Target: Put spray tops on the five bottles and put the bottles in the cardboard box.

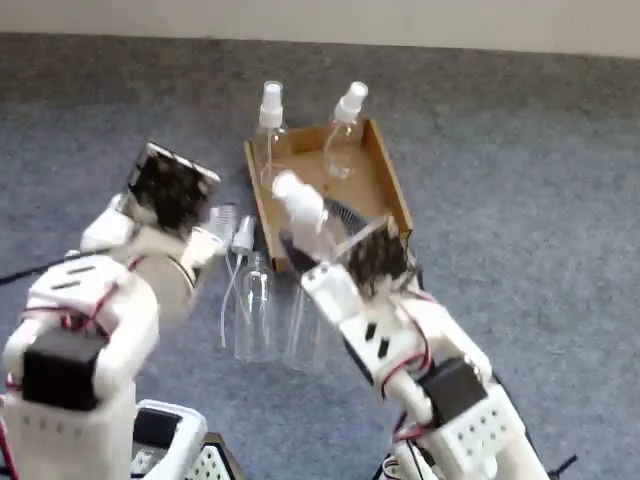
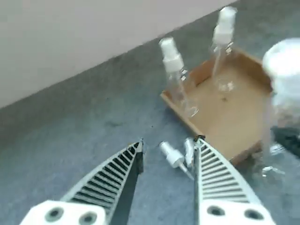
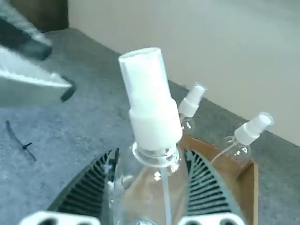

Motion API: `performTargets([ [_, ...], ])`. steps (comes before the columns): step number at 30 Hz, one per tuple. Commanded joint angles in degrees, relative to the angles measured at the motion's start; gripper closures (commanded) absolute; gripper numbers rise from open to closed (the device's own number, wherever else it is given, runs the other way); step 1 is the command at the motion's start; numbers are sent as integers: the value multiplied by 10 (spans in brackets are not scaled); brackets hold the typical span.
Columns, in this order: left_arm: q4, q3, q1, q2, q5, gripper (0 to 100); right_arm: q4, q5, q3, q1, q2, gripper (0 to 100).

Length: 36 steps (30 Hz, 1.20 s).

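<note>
The cardboard box (image 1: 388, 180) lies open on the grey carpeted tabletop (image 1: 520, 150). Two capped bottles stand inside it. One (image 1: 270, 135) is at its far left corner, against the left wall. The other (image 1: 345, 135) is by the far wall, further right. The box floor is bare along the right wall and toward the near wall.

The right claw (image 3: 150, 159) is clamped around a third bottle (image 3: 147, 180) just under the neck. This bottle's white spray top (image 3: 150, 103) is on. From above, the held bottle leans over the near left part of the box, with its top pointing toward the far left corner. It is close to the left wall and apart from both standing bottles.

The left claw (image 2: 168, 144) is partly open just outside the box's left wall, high over the carpet. Two loose spray tops (image 2: 172, 157) (image 2: 189, 151) lie on the carpet beyond its tips, toward the finger nearer the box.

Two uncapped bottles (image 1: 255, 305) (image 1: 305, 320) appear to lie side by side just outside the near left corner of the box, between the two arms. The carpet to the left of the box, beyond the left claw, and past its right wall is open.
</note>
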Motion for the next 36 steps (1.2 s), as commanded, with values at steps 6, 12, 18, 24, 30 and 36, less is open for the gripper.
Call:
performTargets([
  [6, -81, 160, -71, -7, -1, 825, -21, -49, -216, 29, 202, 995],
  [12, -177, 311, -31, -7, 28, 825, -21, -63, -332, 31, 371, 995],
  [18, -242, 382, -37, -7, 41, 825, -19, -62, -393, 44, 466, 995],
  [24, -266, 384, -73, -7, 45, 824, -22, -62, -351, 38, 458, 995],
  [30, -276, 359, -71, -7, 103, 736, -34, -62, -335, 8, 438, 995],
  [36, -236, 312, -58, -7, 107, 589, -78, -62, -305, -7, 419, 995],
])
